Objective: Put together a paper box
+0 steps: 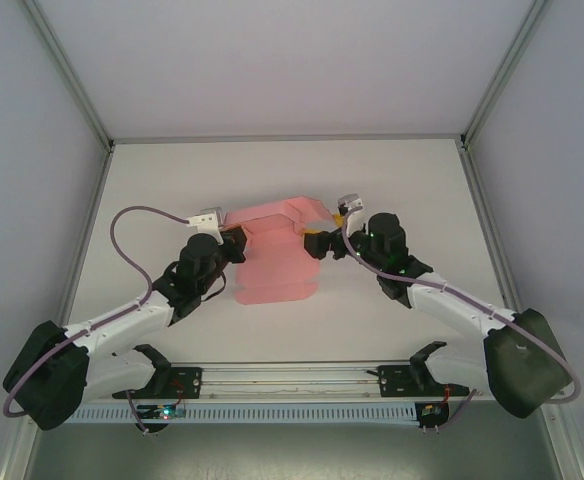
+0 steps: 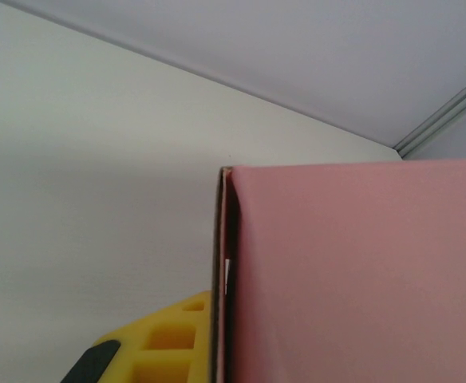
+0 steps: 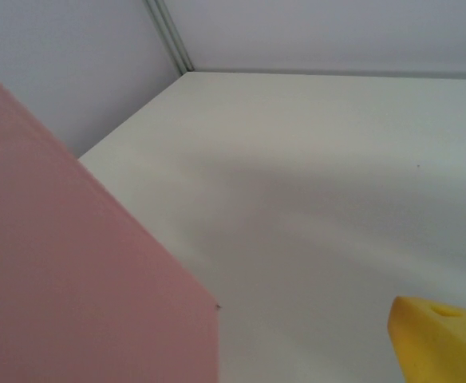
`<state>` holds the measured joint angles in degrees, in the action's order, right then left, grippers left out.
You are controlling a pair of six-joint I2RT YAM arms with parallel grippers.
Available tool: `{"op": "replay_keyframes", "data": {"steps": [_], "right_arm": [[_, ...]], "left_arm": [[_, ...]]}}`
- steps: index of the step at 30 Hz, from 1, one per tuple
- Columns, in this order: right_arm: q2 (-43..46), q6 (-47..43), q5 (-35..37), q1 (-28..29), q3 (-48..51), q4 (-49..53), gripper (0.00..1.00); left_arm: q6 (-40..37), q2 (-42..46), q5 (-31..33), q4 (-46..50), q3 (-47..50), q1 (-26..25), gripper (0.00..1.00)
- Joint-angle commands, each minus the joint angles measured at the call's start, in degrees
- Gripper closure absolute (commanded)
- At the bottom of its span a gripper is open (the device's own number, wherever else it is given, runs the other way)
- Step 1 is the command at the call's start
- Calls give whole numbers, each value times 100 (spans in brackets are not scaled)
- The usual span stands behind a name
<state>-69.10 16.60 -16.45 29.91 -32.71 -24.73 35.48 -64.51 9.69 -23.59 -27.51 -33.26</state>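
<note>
Left gripper (image 1: pixel 238 243): jaws drawn together on the left wall of the paper box (image 1: pixel 277 268). In the left wrist view one yellow finger (image 2: pixel 165 345) lies against the outside of a doubled card edge. The other finger is hidden behind the pink card, so I read this as a pinch on thin card. Right gripper (image 1: pixel 318 243): jaws wide apart, nothing between them. The right wrist view has its yellow fingertip (image 3: pixel 440 339) low right and the pink panel at left, with a strip of white table (image 1: pixel 412 190) between the two. Overhead, its tips sit just beside the box's right side; contact cannot be told. Box position: mid-table, between the two grippers, beyond both arm bases. The near half is a panel lying roughly flat; the far half has walls partly raised, not closed. The long axis appears to run near-to-far, but the outline is close to square, so confidence is low. Both grippers meet the box at about the same depth, near where the flat panel joins the raised part. The box lies right of the left gripper and left of the right one. Judgement: assembly partway done. The left arm serves as anchor and the right arm is free and equally near, so the next fold likely falls to the right arm, pressing leftward into the card. Risk: the card buckles or slips out of the pinch. Beyond the box the table runs to the back wall.
</note>
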Motion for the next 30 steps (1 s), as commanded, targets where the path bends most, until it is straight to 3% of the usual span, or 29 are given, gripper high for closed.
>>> {"op": "replay_keyframes", "data": {"steps": [1,6,18,25,30], "right_arm": [[-218,14,426,213,-277,-174,2],[-544,222,623,409,-450,-198,2],[-717,187,1912,902,-601,-221,2],[48,-148,2083,886,-453,230,2],[714,-305,1851,808,-370,628,2]], "left_arm": [[204,-81,57,-699,-242,38,100],[187,-210,6,-987,-247,34,100],[252,-290,82,-1047,-268,47,100],[186,-51,360,-347,-295,39,100],[166,67,490,-370,-117,46,100]]}}
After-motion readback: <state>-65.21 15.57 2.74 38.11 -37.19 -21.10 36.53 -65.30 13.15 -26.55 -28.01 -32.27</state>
